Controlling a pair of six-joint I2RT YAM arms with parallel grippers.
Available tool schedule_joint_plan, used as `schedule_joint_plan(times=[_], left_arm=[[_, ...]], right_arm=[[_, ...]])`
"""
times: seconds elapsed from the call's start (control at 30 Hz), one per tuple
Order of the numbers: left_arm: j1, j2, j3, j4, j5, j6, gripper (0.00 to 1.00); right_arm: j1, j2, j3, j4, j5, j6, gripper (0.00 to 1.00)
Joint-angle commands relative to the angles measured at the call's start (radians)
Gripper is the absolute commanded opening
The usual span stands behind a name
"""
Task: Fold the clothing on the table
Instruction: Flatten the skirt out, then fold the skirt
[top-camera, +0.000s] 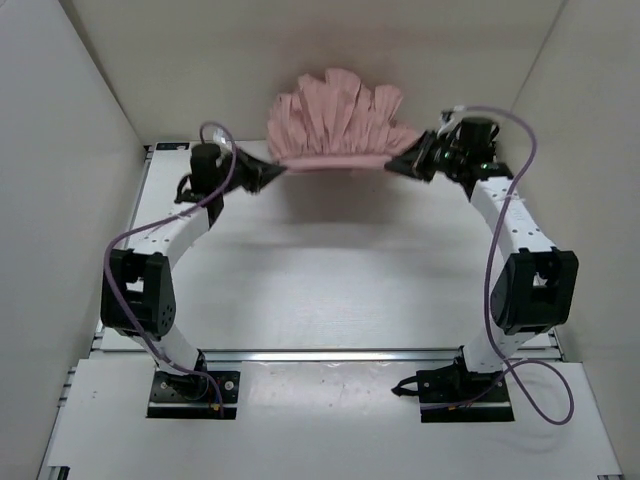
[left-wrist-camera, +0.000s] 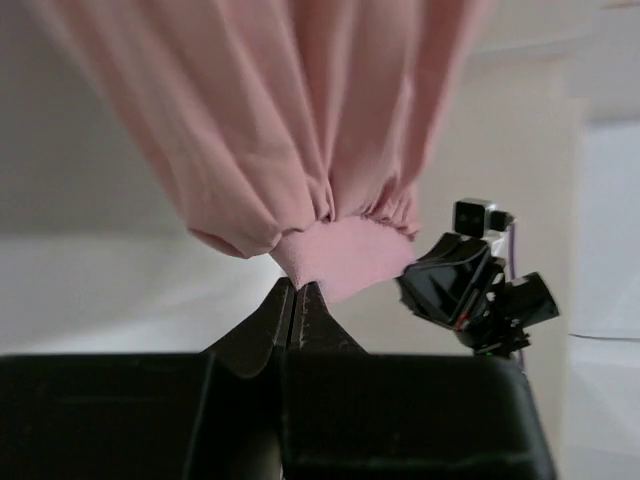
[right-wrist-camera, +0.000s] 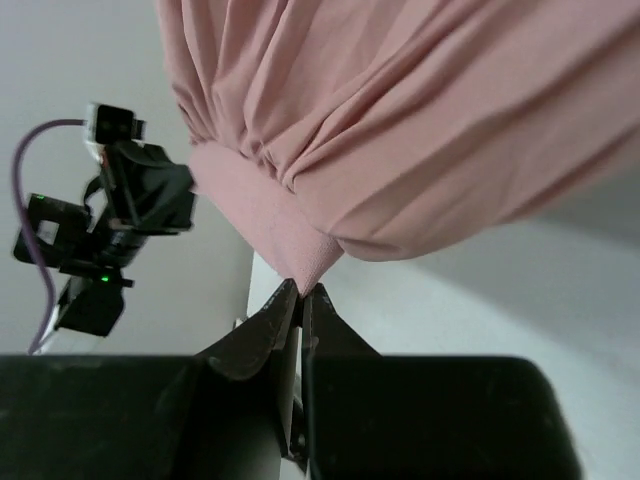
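The clothing, a dusty-pink garment with gathered pleats, is stretched between both arms at the far end of the table, above its surface. My left gripper is shut on the left end of its waistband, where the pink clothing meets the gripper. The right gripper is shut on the other waistband corner; in its wrist view the clothing runs into the shut gripper. The pleated fabric fans away from the band toward the back wall.
White walls close in the table on the left, right and back. Purple cables loop off both arms. A metal rail runs along the near edge between the arm bases.
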Motion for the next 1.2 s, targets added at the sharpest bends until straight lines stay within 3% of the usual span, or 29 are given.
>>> schedule_joint_plan(times=[0.0,0.13,0.2,0.4,0.6,0.77,0.97,1.17], left_arm=[[0.000,-0.027,-0.303,0.121,0.017,0.003,0.00],[-0.011,-0.110,-0.610,0.120,0.023,0.026,0.00],[-0.037,-0.205,-0.693,0.053,-0.019,0.049,0.00],[-0.146,-0.412,-0.744,-0.312,-0.179,0.118,0.00],[-0.177,-0.620,-0.912,-0.388,-0.138,0.069,0.00],[-0.276,-0.772,-1.016,-0.426,-0.161,-0.018,0.00],[-0.238,-0.929,-0.995,-0.476,-0.139,-0.089,0.00],[-0.181,-0.770,-0.843,-0.399,-0.078,-0.068,0.00]], right_arm=[[-0.012,-0.075,-0.301,0.127,-0.020,0.013,0.00],[0.009,-0.152,-0.592,0.141,0.026,0.015,0.00],[0.044,-0.229,-0.691,0.100,0.077,0.015,0.01],[0.095,-0.451,-0.913,-0.025,0.160,0.033,0.00],[0.132,-0.620,-1.111,-0.131,0.148,0.056,0.00],[0.199,-0.740,-1.189,-0.195,0.143,0.113,0.00],[0.189,-0.849,-1.169,-0.249,0.054,0.139,0.00],[0.089,-0.690,-0.971,-0.197,-0.064,0.078,0.00]])
